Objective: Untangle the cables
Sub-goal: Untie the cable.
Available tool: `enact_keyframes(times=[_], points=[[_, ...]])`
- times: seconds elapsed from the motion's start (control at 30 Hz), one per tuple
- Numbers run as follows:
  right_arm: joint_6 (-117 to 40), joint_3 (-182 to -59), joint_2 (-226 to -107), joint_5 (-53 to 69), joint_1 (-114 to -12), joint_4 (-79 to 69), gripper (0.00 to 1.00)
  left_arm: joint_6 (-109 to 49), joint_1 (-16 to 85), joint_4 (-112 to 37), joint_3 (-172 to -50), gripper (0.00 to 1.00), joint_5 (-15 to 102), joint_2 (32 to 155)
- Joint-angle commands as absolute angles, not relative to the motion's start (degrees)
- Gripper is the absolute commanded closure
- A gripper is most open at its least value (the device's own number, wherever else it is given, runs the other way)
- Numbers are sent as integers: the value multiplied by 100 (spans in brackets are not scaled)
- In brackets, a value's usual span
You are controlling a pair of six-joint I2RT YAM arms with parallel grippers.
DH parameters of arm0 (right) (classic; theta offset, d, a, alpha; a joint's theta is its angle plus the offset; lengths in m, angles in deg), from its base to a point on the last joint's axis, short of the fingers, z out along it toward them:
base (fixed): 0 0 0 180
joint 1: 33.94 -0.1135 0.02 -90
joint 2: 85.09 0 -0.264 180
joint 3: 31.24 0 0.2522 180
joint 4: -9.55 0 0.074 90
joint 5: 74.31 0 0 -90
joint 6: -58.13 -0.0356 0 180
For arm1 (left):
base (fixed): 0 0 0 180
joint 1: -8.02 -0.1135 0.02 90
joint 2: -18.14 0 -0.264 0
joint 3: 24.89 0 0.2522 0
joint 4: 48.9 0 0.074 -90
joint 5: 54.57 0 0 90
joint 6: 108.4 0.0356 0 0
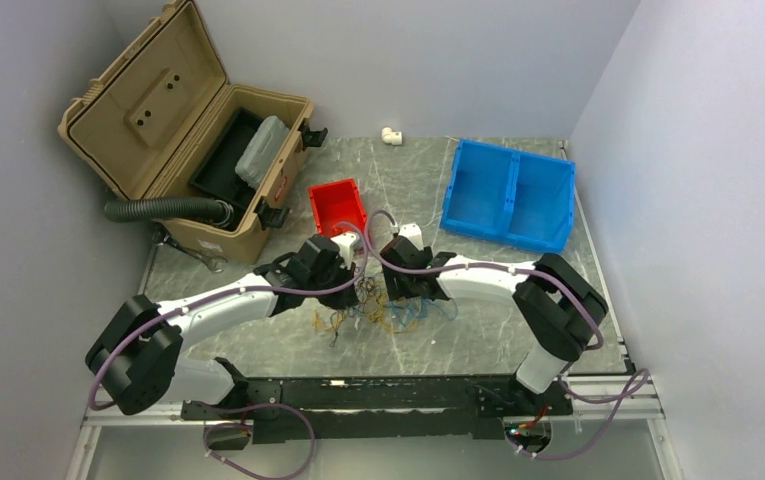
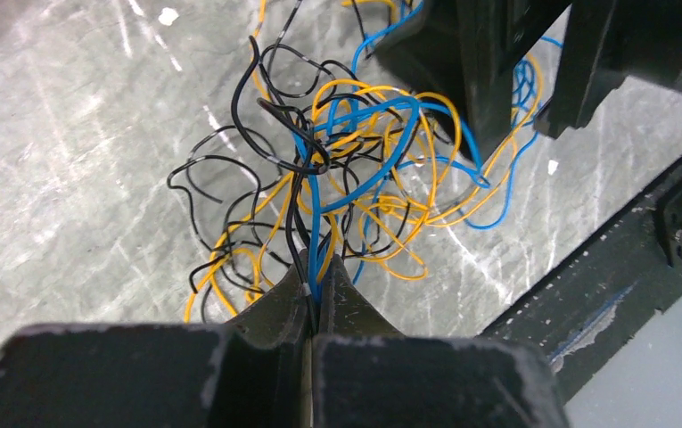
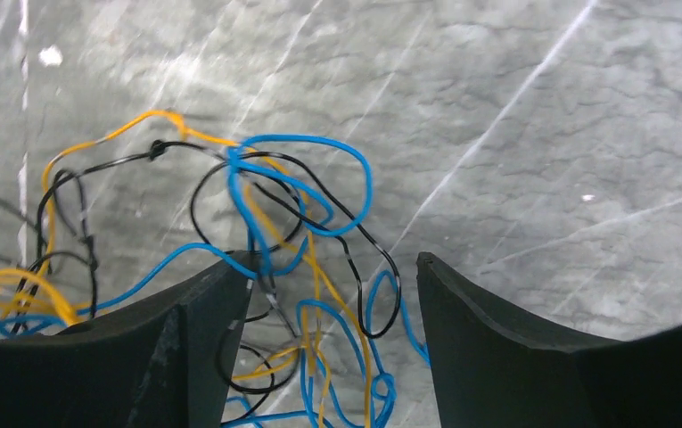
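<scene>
The left pincer [image 2: 317, 285] is closed, its two jaws pressed together on a few blue, black and orange strands of the cables [image 2: 355, 169]. From that grip the strands rise toward 12 o'clock into a loose knot of looping wire that hangs over the grey marbled counter [image 1: 478, 330].

The right pincer [image 3: 332, 290] stands open with its jaws well apart. Blue, black and orange loops pass through the gap between them, and one blue strand touches the left jaw. More wire trails off toward 9 o'clock in that wrist view.

From above, the tangle lies between and just below the two pincers, near the middle of the counter. A red bin [image 1: 336, 205] sits at 12 o'clock from the left pincer, and a blue bin [image 1: 508, 190] at 2 o'clock from the tangle. An open tan case [image 1: 188, 130] stands at 10 o'clock, with a black ribbed hose [image 1: 163, 208] curling out of it.
</scene>
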State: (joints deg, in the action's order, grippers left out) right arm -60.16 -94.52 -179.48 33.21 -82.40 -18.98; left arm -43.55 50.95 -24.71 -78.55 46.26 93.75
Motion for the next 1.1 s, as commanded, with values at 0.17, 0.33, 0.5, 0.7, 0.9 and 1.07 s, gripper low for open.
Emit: enact_keyframes(times=[0.17,0.33,0.5,0.7,0.9,1.07], points=[[-7288,-9674,-18372,4958,-8082,-3465,38,-4585,5043,-1738,-8052,100,3568,9021],[-7660,-9112,-17662,4810,-7564,-3375,44,-5030,4834,-1422,-7715,100,2718,8387],[-8145,-8733,-16769,4811,-6843,-3460,48,-5577,4391,-1196,-7165,100,2314,7598],[-8338,-8709,-16284,4956,-6304,-3828,50,-6092,4034,-768,-6812,100,1660,6643],[-8185,-8440,-15406,4737,-6124,-3480,54,-5924,3946,-884,-6672,100,1775,6188],[-7513,-8324,-14765,4220,-6126,-3057,54,-5048,3947,-1809,-6784,100,3297,6677]])
